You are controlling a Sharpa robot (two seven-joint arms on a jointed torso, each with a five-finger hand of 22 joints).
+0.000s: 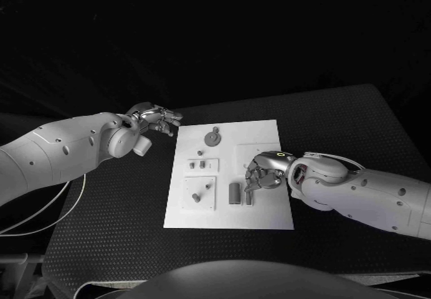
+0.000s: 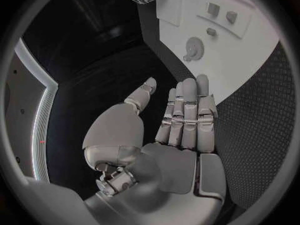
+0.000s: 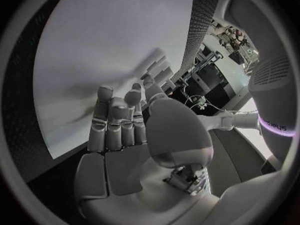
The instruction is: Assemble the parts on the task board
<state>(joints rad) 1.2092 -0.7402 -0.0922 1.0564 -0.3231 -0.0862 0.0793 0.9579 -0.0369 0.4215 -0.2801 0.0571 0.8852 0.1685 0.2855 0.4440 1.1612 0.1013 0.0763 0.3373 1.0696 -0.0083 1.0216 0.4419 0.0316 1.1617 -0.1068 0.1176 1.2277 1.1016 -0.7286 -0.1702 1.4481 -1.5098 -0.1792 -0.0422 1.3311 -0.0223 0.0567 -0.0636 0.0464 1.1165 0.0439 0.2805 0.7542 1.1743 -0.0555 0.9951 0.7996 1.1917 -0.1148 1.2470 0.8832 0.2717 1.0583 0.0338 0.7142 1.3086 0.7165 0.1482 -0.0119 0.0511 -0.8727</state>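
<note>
Both hands empty, parts lying on the board.

We see the black table (image 1: 359, 124) carrying the white task board (image 1: 260, 134) at its middle. Our left hand (image 1: 154, 118) hangs just off the board's far left corner, fingers straight and side by side, holding nothing. Our right hand (image 1: 263, 173) hovers over the board's right half, fingers curled, holding nothing. The small grey parts (image 1: 235, 193) lie on the board, a round gear-like part (image 1: 212, 138) near its far edge.

The only lettering is a faint pale word on the right arm (image 3: 275, 120), just above its lit ring in the right wrist view, too small and bent to read. No other text, number or sign is legible.
</note>
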